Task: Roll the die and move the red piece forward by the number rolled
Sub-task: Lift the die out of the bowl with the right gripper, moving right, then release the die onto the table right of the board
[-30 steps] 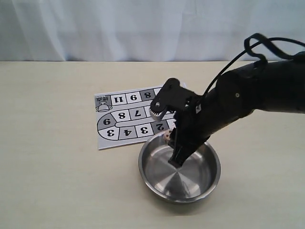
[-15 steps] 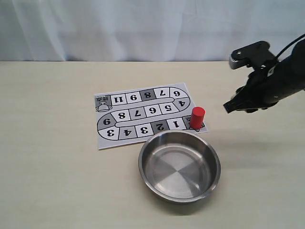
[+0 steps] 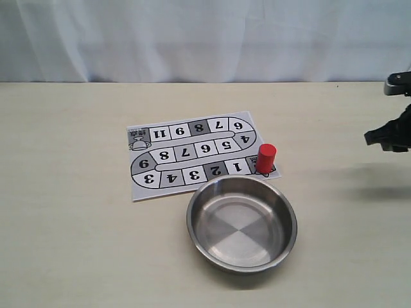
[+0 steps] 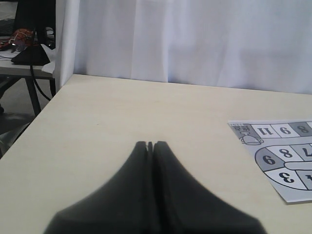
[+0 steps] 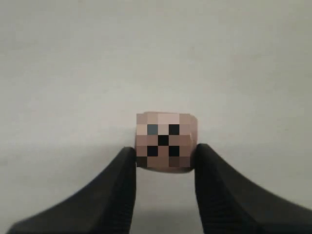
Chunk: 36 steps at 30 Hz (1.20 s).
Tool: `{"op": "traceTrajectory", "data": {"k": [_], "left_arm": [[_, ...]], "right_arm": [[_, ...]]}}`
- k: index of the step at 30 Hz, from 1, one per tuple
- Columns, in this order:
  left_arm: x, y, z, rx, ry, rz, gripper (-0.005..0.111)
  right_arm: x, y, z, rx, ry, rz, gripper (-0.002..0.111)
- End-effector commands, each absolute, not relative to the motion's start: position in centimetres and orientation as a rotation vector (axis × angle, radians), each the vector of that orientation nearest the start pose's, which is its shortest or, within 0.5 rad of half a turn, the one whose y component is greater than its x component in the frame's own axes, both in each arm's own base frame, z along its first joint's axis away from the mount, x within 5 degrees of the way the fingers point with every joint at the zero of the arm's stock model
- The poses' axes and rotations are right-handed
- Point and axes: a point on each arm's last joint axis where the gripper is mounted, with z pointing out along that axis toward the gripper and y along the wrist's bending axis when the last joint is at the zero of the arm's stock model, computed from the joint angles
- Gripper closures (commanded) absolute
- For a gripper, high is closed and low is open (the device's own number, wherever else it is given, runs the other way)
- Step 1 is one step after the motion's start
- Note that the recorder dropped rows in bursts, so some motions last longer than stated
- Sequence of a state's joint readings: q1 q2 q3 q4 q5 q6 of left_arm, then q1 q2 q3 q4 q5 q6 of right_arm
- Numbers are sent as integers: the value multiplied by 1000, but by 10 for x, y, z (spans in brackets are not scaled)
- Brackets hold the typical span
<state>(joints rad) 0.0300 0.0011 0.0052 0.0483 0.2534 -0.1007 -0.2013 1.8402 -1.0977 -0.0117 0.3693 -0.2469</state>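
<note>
The tan die (image 5: 165,142) with dark pips sits pinched between the two black fingertips of my right gripper (image 5: 165,155), above bare table. In the exterior view that gripper (image 3: 385,138) hangs at the far right edge, well right of the board; the die cannot be made out there. The red piece (image 3: 266,157) stands upright on the start corner of the numbered board (image 3: 192,160), beside the square marked 1. My left gripper (image 4: 150,145) is shut with nothing in it, over bare table left of the board (image 4: 282,158); it is outside the exterior view.
A round steel bowl (image 3: 196,221) with nothing in it stands just in front of the board, close to the red piece. A white curtain (image 3: 192,38) backs the table. In the left wrist view the table's side edge (image 4: 36,117) drops off beside a stand with cables.
My right arm has moved away from above the bowl and swung far right to the view's edge. The red piece, hidden behind the arm before, now shows. The bowl and board have not moved.
</note>
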Motion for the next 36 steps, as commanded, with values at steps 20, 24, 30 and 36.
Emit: {"op": "traceTrajectory", "data": {"k": [20, 24, 30, 36], "left_arm": [[55, 2, 191, -75, 1724, -12, 107], [55, 2, 191, -75, 1724, -12, 107], [55, 2, 191, -75, 1724, -12, 107], [55, 2, 191, -75, 1724, -12, 107]], "right_arm": [[389, -75, 172, -44, 2580, 511, 13], [388, -79, 170, -47, 2607, 450, 9], [392, -83, 170, -29, 2579, 379, 9], [390, -84, 170, -69, 2596, 351, 9]]}}
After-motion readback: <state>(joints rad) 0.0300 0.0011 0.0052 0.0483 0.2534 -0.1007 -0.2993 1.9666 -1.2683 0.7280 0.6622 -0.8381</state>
